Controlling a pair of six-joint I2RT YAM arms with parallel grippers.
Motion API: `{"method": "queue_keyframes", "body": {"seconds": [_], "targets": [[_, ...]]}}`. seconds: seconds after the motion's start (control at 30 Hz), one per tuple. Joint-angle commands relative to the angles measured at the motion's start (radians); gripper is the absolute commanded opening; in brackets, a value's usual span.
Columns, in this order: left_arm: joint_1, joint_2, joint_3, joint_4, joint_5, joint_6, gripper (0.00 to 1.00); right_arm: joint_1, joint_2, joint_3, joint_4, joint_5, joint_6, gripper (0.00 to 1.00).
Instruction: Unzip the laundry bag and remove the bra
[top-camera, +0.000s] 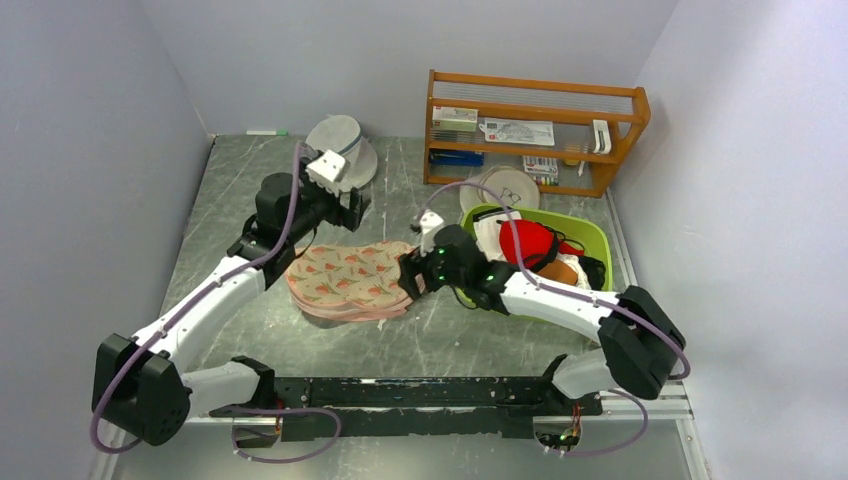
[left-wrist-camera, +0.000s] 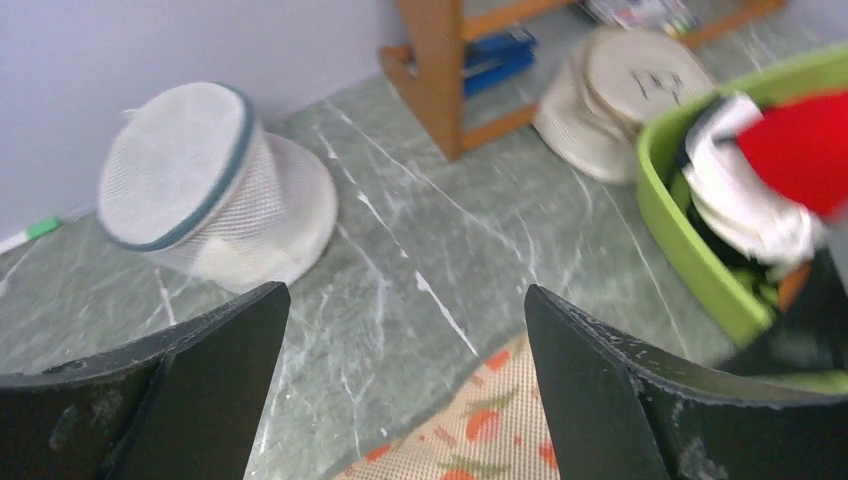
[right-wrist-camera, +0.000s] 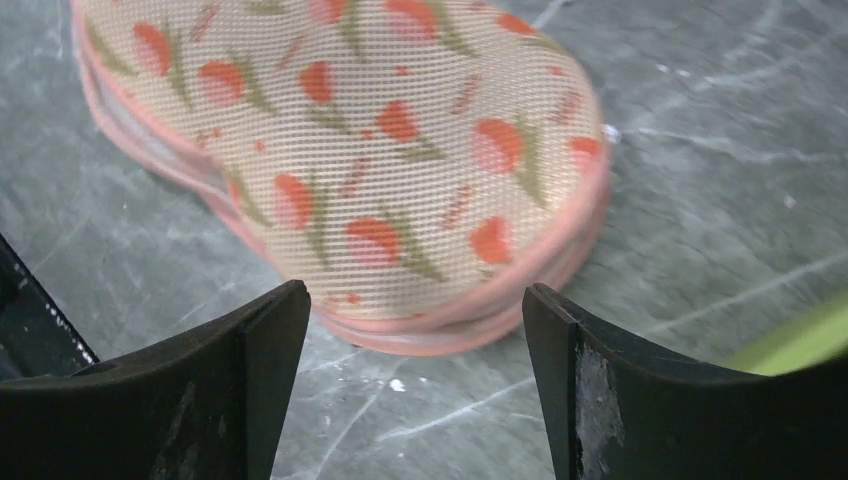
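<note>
Top external view puts the laundry bag (top-camera: 350, 280) flat on the counter (top-camera: 460, 340), about midway between the two arms. The right end effector (right-wrist-camera: 415, 290) is spread wide at the pouch's right end, with nothing between its fingers. The left end effector (left-wrist-camera: 405, 295) is likewise released and hangs beyond the pouch's far edge, gripping nothing.

My main worry is that nothing pins the pouch down. If the right fingers close on the piped rim rather than on the zip pull, I expect the whole bag to slide across the slick stone instead of opening. I cannot pick out the pull with confidence. A small pale speck at the rim in the right wrist view may be it, but that is too blurred to trust. The green basket (top-camera: 590, 235) sits just beside the right forearm, so a wide swing could nudge it and spill its clothes.

The pouch is peanut-shaped, peach mesh printed with small red flowers, edged in pink piping. It looks closed all round, its two halves stacked and slightly puffed. I see no bra, so I judge it is inside. Soft and light, the pouch will likely buckle under a pinch.
</note>
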Motion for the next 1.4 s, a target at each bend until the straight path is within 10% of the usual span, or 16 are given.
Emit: {"method": "queue_keyframes", "body": {"seconds": [0.0, 0.2, 0.43, 0.93, 1.37], "targets": [[0.053, 0.04, 0.107, 0.13, -0.275, -0.241, 0.99, 0.145, 0.056, 0.116, -0.117, 0.184, -0.127, 0.79], [0.181, 0.168, 0.28, 0.129, -0.395, -0.303, 0.99, 0.29, 0.177, 0.281, -0.259, 0.381, -0.229, 0.8], [0.427, 0.186, 0.211, 0.184, -0.21, -0.454, 0.96, 0.354, 0.358, 0.449, -0.321, 0.436, -0.291, 0.79], [0.589, 0.295, 0.231, 0.257, 0.132, -0.57, 0.91, 0.401, 0.547, 0.545, -0.33, 0.419, -0.279, 0.79], [0.539, 0.325, 0.243, 0.242, 0.173, -0.522, 0.9, 0.408, 0.473, 0.524, -0.295, 0.492, -0.217, 0.27]]}}
